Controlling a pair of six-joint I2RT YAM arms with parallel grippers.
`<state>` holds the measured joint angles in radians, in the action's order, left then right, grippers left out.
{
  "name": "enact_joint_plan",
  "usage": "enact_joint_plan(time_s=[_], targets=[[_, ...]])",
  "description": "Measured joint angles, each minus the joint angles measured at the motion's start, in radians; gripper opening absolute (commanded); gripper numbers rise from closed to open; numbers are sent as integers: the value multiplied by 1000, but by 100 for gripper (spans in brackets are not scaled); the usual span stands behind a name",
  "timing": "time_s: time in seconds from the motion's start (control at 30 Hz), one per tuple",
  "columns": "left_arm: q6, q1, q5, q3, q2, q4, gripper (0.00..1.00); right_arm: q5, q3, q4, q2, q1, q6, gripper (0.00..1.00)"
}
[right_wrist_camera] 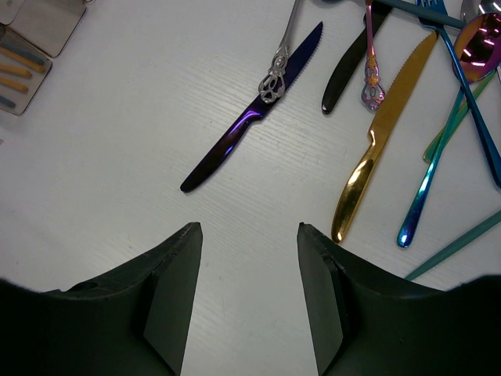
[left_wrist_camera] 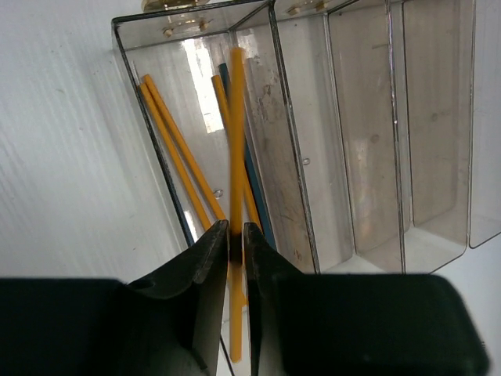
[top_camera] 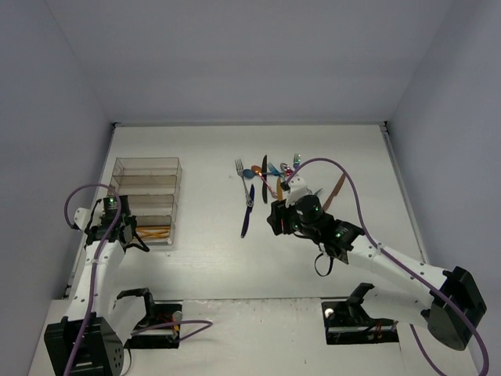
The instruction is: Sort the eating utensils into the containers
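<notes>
In the left wrist view my left gripper (left_wrist_camera: 236,229) is shut on a gold chopstick (left_wrist_camera: 236,141), which points along the end compartment of the clear tray (left_wrist_camera: 293,157). In that compartment lie more gold chopsticks (left_wrist_camera: 176,149) and a blue one (left_wrist_camera: 254,180). Seen from above, the left gripper (top_camera: 135,235) hangs at the tray's (top_camera: 147,160) near end. My right gripper (right_wrist_camera: 249,227) stands open over bare table, just short of a dark blue knife (right_wrist_camera: 235,141) and a gold knife (right_wrist_camera: 383,133). The other utensils (top_camera: 270,176) lie piled beyond the right gripper (top_camera: 275,213).
A silver fork handle (right_wrist_camera: 275,74) lies across the blue knife's blade. A black utensil (right_wrist_camera: 344,74), a pink handle (right_wrist_camera: 371,70), a blue fork (right_wrist_camera: 438,149) and a pink spoon (right_wrist_camera: 479,47) crowd the pile. A copper knife (top_camera: 335,192) lies to its right. The tray's other three compartments hold nothing.
</notes>
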<state>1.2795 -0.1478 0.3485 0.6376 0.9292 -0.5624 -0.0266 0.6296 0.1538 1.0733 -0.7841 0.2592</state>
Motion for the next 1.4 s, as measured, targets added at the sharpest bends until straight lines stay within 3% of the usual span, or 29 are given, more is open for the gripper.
enact_joint_plan(time_s=[0.2, 0.37, 0.53, 0.67, 0.73, 0.87, 1.0, 1.13, 1.4], targets=[[8, -12, -12, 0, 61, 42, 24, -1, -2, 1, -15, 0, 0, 50], [8, -14, -50, 0, 68, 57, 26, -8, -2, 0, -16, 0, 1, 50], [-67, 5, -112, 20, 62, 57, 30, -40, -2, 0, -16, 4, 6, 50], [-186, 131, -133, 154, 114, 54, 34, -75, -2, 0, -8, 18, 26, 50], [-258, 242, -121, 241, 159, 67, 41, -90, -2, -1, 5, 31, 37, 50], [-398, 486, -98, 412, 290, 122, 55, -102, -2, -11, 34, 63, 59, 50], [-501, 631, -85, 551, 467, 153, 66, -100, -2, -19, 36, 106, 80, 50], [-563, 689, -76, 693, 665, 162, 67, -98, -2, -27, 35, 140, 99, 50], [-594, 703, -76, 955, 1060, 151, 66, -96, -2, -53, 32, 150, 128, 50]])
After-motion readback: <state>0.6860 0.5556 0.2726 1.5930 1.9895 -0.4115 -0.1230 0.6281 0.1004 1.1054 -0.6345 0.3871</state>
